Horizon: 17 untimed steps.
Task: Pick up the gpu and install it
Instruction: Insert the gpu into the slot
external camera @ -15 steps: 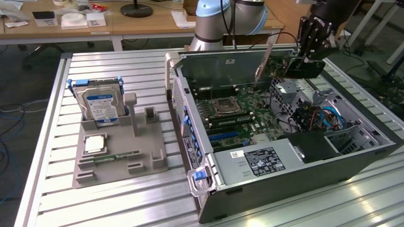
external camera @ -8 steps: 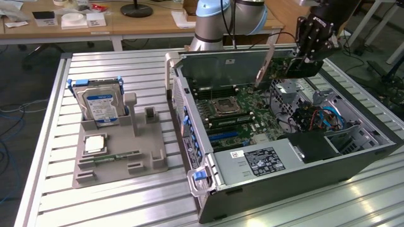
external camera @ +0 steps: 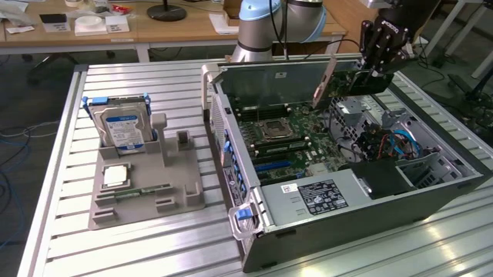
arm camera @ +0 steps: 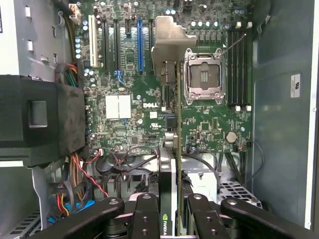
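Gpu (arm camera: pixel 172 99) clamped edge-down in narrowed tool (arm camera: pixel 172 216), above motherboard (arm camera: pixel 124 124). Advisable: keep it vertical, align edge parallel with blue slot (arm camera: pixel 140 45), seat with even pressure.

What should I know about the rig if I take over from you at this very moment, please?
Gripper: shut on the gpu, gripping it by one end.
Where: the card hangs edge-on above the motherboard inside the open computer case. The hard drive stands in the grey parts holder on the exterior view's left.
Done: gpu picked up and brought over the case.
Left: the card is not yet seated in a slot.
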Each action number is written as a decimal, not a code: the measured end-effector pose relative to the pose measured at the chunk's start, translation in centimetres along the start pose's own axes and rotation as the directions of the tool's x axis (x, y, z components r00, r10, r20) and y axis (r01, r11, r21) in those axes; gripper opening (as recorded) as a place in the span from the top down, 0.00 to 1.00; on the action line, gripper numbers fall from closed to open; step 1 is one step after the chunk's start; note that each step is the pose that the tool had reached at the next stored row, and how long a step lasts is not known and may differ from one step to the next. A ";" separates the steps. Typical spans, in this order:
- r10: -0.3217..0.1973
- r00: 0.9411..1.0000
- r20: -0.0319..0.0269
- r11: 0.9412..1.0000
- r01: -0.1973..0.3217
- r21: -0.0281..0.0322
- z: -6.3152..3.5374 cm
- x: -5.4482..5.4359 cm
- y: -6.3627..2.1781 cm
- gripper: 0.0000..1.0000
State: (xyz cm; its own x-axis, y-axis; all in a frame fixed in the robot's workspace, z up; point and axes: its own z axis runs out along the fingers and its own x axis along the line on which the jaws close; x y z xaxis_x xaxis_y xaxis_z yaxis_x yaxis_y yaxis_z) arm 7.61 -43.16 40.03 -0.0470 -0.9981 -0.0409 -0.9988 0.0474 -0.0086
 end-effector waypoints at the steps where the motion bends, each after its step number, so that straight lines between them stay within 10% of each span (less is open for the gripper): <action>1: 0.000 1.000 0.000 1.000 0.000 0.000 0.00 0.0 0.01 0.73; 17: 0.007 1.000 0.000 1.000 -0.007 0.000 0.06 0.2 4.38 0.73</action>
State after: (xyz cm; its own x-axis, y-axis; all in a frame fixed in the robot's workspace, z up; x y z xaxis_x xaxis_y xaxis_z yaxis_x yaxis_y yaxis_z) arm 3.22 -43.15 39.93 -0.0543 -0.9977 -0.0410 -0.9985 0.0547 -0.0086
